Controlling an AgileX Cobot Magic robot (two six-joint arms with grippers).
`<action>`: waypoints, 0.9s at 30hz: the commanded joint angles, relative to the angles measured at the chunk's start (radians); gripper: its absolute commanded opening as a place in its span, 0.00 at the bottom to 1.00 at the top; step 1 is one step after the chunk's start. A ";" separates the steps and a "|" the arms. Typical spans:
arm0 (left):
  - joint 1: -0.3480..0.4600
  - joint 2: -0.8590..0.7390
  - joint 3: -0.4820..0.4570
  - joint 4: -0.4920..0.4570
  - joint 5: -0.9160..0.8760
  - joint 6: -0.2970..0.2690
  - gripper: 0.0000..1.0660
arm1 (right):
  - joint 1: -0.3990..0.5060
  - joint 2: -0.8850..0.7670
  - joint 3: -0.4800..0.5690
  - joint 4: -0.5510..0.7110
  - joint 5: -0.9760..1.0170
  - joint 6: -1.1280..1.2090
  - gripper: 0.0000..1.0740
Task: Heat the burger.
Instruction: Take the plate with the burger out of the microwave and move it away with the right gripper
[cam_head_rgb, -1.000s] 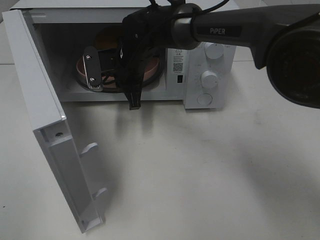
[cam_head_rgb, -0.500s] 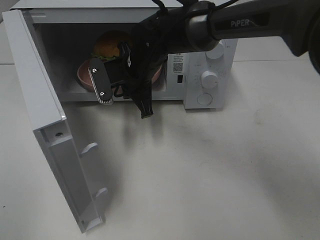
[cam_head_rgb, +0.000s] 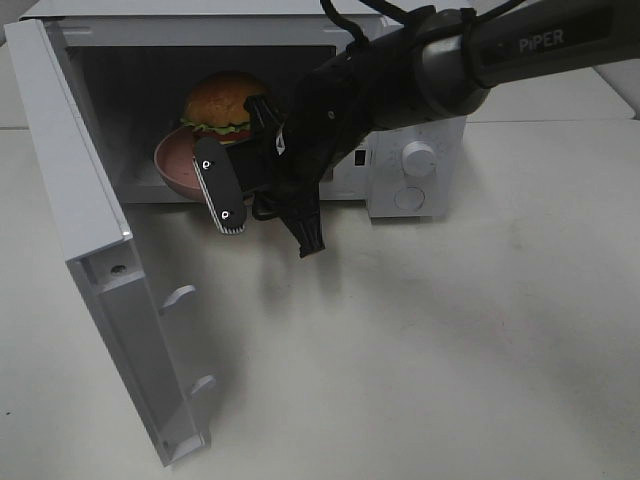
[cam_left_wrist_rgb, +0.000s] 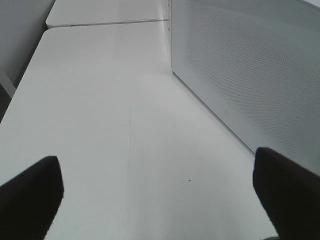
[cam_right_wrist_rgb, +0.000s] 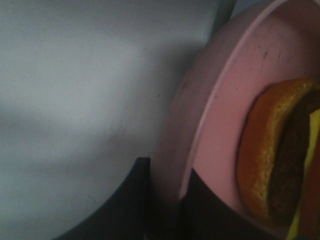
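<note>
The white, boxy microwave stands with its door swung wide at 8 o'clock. Inside, the round pink plate carries the burger, upright, glossy domed bun on top. At its 4 o'clock the right gripper is closed on the rim, one finger on either side; the left gripper is wide, holding nothing.

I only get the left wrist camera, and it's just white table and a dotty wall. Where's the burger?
Observer: The burger sits on a pink plate inside the microwave.
Operator: Is the door shut?
Observer: No, the door hangs wide open.
Operator: Where's the other arm?
Observer: Its tool is at the microwave's opening, gripping the plate's rim.
</note>
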 joint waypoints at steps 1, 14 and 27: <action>0.004 -0.020 0.003 -0.008 -0.013 -0.002 0.92 | -0.007 -0.072 0.069 0.007 -0.137 -0.038 0.00; 0.004 -0.020 0.003 -0.008 -0.013 -0.002 0.92 | -0.011 -0.211 0.267 0.060 -0.221 -0.104 0.01; 0.004 -0.020 0.003 -0.008 -0.013 -0.002 0.92 | -0.011 -0.328 0.426 0.084 -0.248 -0.104 0.01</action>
